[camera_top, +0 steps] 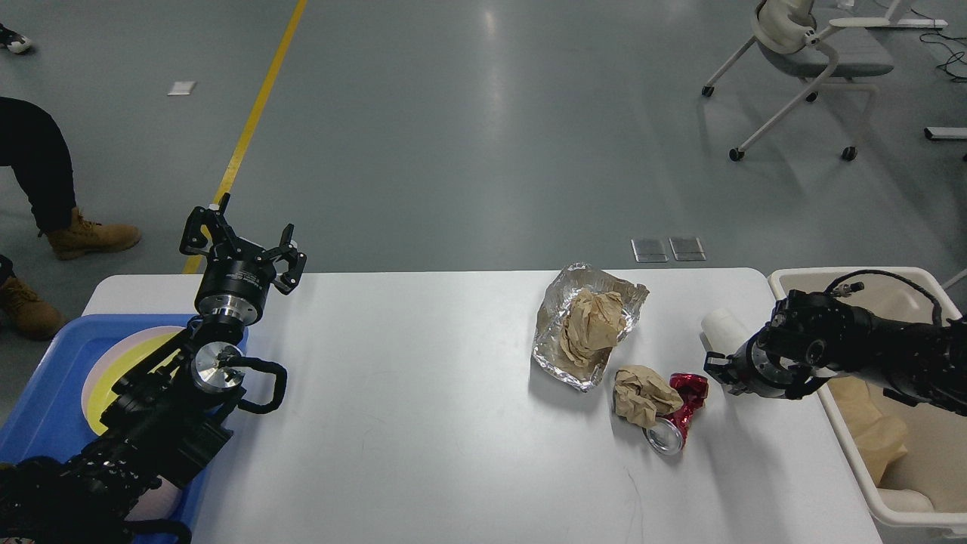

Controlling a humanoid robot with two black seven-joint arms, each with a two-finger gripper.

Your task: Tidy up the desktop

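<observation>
The desktop (423,423) runs lengthwise left-right. At its right end, the right gripper (718,363) is closed beside a white cup (721,326); the left gripper (242,245) is spread, holding nothing.

**Foil, paper and smooth plastic**

The desktop (423,408) looks smooth and white, faintly glossy. On it: crinkled shiny foil (555,332) holding crumpled brown paper (593,321) — matt, rough — and a crushed red can (680,412) (glossy metal).

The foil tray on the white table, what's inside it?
A crumpled wad of brown paper sits in the crinkled foil tray, covering most of its floor. Whatever may lie under the paper is hidden.
</observation>
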